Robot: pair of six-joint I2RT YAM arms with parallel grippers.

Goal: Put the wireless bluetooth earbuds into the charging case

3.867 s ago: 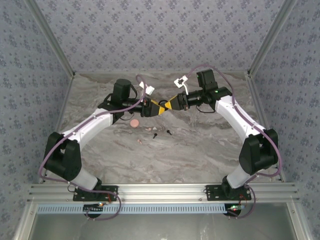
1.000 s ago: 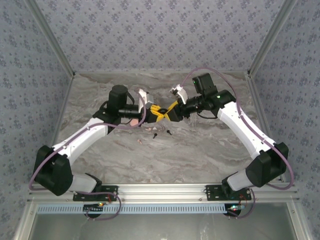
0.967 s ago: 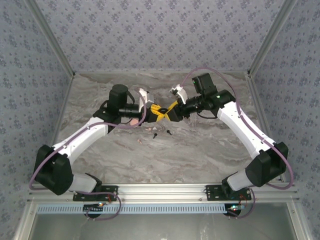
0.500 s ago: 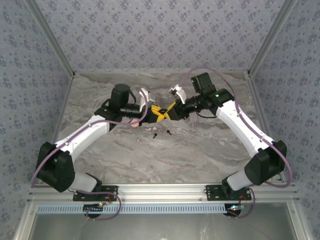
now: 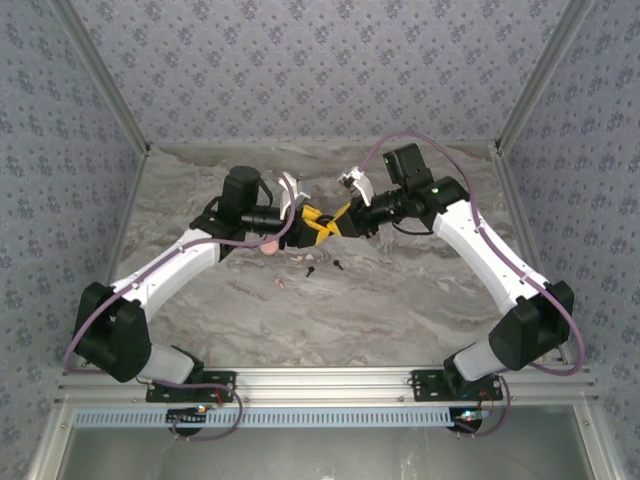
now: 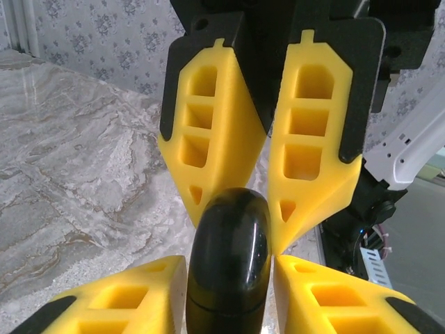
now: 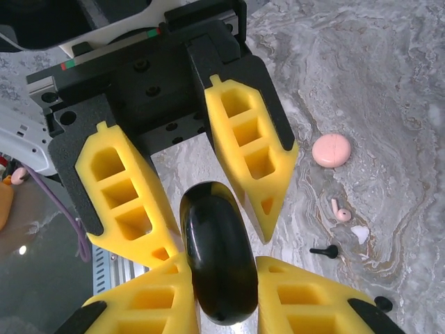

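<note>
Left gripper [image 5: 308, 224] hangs above the worktop [image 5: 400, 290], jaws a little apart, loosely flanking the black case [image 6: 229, 264]. Right gripper [image 5: 337, 220] meets it nose to nose, clamped on that same case. Down below, a pink disc [image 7: 331, 150], then the earbuds lying loose: pink earbud [image 7: 340, 211], black earbud [image 7: 325, 250].

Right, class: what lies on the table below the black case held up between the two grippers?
Marble table, with a pink disc, a pink earbud and a black earbud lying off to one side. The spot straight beneath is covered by the black case itself.
</note>
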